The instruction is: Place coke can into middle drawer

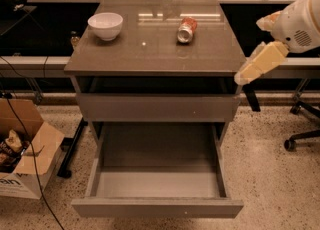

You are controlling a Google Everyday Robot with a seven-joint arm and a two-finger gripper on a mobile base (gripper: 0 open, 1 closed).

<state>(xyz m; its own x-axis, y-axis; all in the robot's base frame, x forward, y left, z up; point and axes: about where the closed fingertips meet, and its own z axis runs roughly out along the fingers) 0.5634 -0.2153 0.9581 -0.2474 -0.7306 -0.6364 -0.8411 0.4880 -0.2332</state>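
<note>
Fingers (256, 65): apart. The gripper (243, 77) hangs just off the worktop's (150, 54) right edge. The can (186, 29) lies sideways on the worktop and may roll, so grip squarely across its body before lowering it into the open drawer (157, 184).

One can (186, 29), one bowl (105, 25), tool (244, 77) right

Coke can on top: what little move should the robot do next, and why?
Probably move the end effector across until it is above the coke can. The can lies on its side on the cabinet top, ungrasped; the end effector hangs off to the cabinet's side, and the middle drawer is already open.
</note>
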